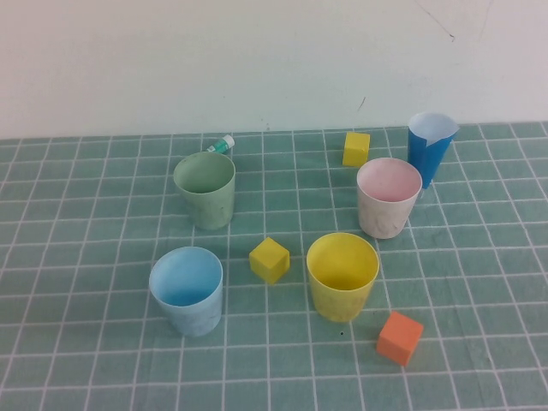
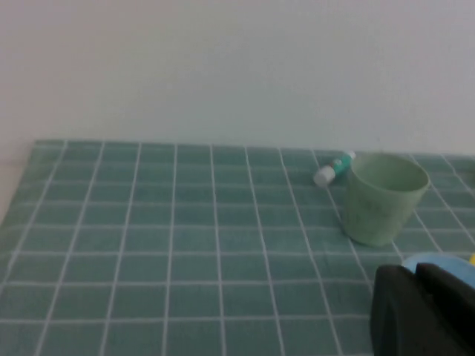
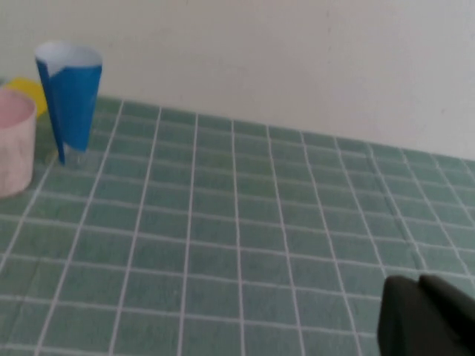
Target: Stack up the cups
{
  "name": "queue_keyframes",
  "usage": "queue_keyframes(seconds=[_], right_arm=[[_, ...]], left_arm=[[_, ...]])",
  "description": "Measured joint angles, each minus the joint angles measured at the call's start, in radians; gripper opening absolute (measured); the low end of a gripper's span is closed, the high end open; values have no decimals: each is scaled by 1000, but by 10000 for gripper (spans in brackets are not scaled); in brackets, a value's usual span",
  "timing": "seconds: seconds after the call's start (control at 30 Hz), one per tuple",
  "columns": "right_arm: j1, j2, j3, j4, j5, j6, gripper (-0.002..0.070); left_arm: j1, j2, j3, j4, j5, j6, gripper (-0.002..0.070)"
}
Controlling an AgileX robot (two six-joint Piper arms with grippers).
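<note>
Four cups stand apart and upright on the green checked cloth: a sage green cup (image 1: 205, 189) at the back left, a light blue cup (image 1: 187, 290) at the front left, a yellow cup (image 1: 342, 275) at the front centre, a pink cup (image 1: 388, 197) at the back right. Neither arm shows in the high view. In the left wrist view my left gripper (image 2: 415, 273) is shut and empty, above the cloth, with the green cup (image 2: 383, 197) beyond it and the blue cup's rim (image 2: 438, 262) just behind. My right gripper (image 3: 420, 283) is shut and empty, far from the pink cup (image 3: 15, 148).
A tall dark blue cone (image 1: 430, 147) stands behind the pink cup. Yellow cubes (image 1: 270, 259) (image 1: 356, 148) and an orange cube (image 1: 400, 337) lie among the cups. A small white and teal tube (image 1: 222, 144) lies by the wall behind the green cup.
</note>
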Motion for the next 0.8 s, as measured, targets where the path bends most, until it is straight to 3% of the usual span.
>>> queue_keyframes(seconds=[0.13, 0.4, 0.53, 0.7, 0.8], right_arm=[[0, 129, -15, 100, 45, -136, -1], [0, 284, -15, 567, 179, -779, -1], [0, 303, -15, 742, 212, -978, -1], [0, 304, -15, 780, 212, -1032, -1], [0, 304, -15, 785, 212, -1037, -1]], left_arm=[[0, 146, -61, -154, 66, 111, -2], [0, 543, -349, -347, 342, 340, -2], [0, 744, -494, -404, 414, 438, 10], [-35, 960, -597, -422, 414, 586, 147], [-85, 1056, -620, -392, 344, 668, 312]])
